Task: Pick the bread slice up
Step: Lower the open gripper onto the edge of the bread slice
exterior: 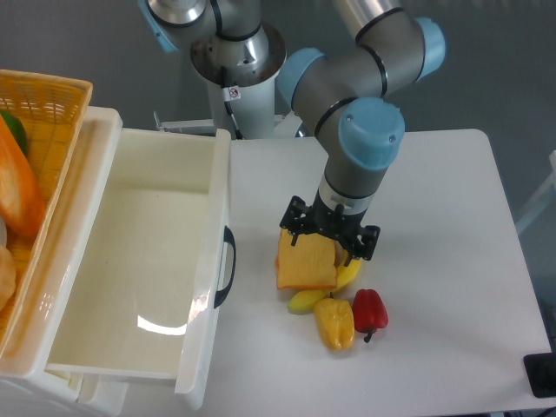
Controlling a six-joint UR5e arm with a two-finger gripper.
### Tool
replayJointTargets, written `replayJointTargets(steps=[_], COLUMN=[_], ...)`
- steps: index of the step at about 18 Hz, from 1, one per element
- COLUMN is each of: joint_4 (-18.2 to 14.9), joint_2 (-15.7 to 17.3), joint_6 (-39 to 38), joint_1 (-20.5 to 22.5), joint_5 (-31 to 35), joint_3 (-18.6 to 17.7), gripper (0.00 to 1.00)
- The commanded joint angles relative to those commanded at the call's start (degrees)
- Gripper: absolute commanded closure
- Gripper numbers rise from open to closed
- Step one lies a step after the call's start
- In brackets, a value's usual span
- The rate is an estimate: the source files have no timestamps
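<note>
Bread slice aside for a moment, the biggest thing showing is the white table, which is carrying everything else. Next in size, a white plastic bin with a dark handle on its right wall is sitting at the table's left side, and a woven yellow basket is standing beyond its left rim, holding orange and green items that are only partly showing. The grey and light-blue arm is reaching down from the upper middle toward the centre of the table. Its gripper is hanging directly over the far edge of the bread slice, with the black fingers spread wide, one near each upper corner of the slice; whether they are touching it I cannot tell. The bread slice is lying flat on the table just right of the bin's handle, overlapping a yellow banana beneath its right side. A yellow bell pepper and a red bell pepper are lying just in front, side by side.
</note>
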Motion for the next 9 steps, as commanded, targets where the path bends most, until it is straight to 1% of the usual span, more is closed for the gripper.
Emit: replayJointTargets(steps=[2, 4, 5, 9], joint_4=[-0.2, 0.1, 0.1, 0.0], joint_2=[-0.6, -0.7, -0.8, -1.0], joint_6=[-0.1, 0.0, 0.0, 0.0], joint_1=[0.0, 0.0, 0.0, 0.3], joint_5=[0.1, 0.1, 0.1, 2.0], joint_3=[-0.7, -2.9, -3.3, -3.9], gripper=[0.0, 0.0, 0.0, 0.0])
